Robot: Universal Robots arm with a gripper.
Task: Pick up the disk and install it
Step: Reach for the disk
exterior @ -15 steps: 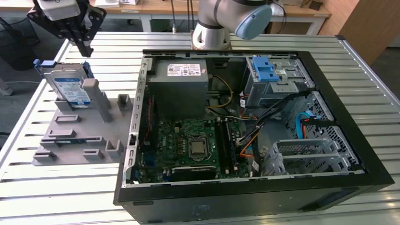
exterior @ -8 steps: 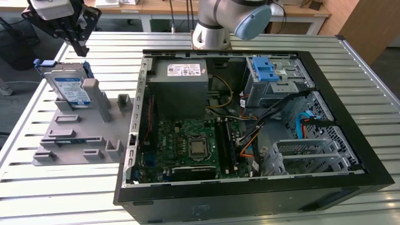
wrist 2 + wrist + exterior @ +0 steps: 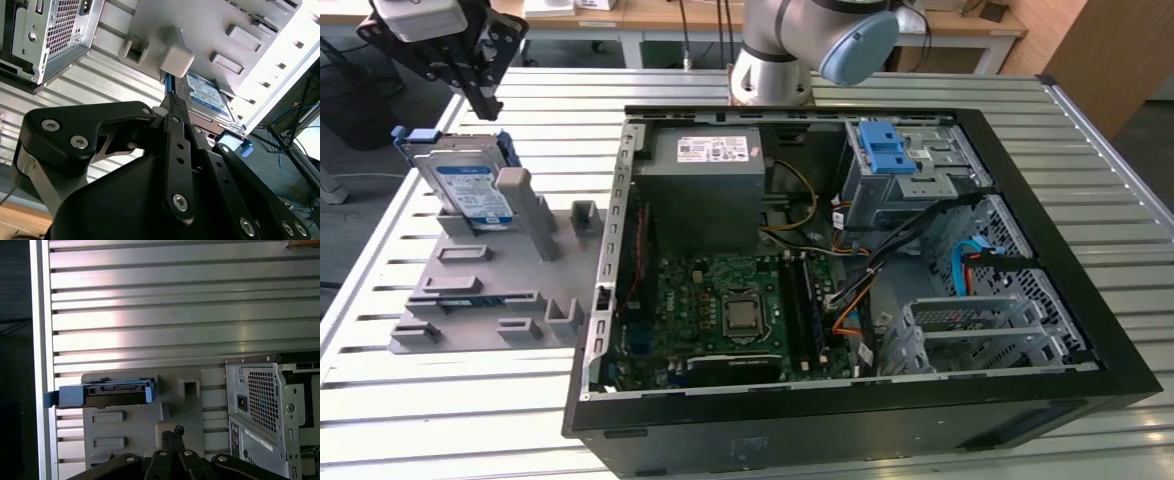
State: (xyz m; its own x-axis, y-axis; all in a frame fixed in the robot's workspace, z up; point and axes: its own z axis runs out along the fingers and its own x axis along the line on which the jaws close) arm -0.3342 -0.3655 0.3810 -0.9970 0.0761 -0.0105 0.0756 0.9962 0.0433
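Note:
The disk point(image 3: 470, 185), a silver drive with a blue-and-white label in a blue carrier, stands on edge in a grey holder point(image 3: 480, 290) on the table, at the exterior view's left. My gripper point(image 3: 487, 108) hangs above and just behind the disk, apart from it, its fingers drawn together with nothing between them. In the first wrist view the disk's blue-framed edge point(image 3: 105, 392) lies beyond the joined fingertips point(image 3: 176, 431). In the second wrist view its label point(image 3: 207, 95) shows past the gripper point(image 3: 175, 100).
An open black computer case point(image 3: 1067, 200) lies on the slatted metal table point(image 3: 440, 440) beside the holder. Inside it are a grey power-supply box point(image 3: 707, 180), a motherboard point(image 3: 734, 310), loose cables, and a metal drive bay with a blue latch point(image 3: 897, 155). The arm's base point(image 3: 774, 70) stands behind the case.

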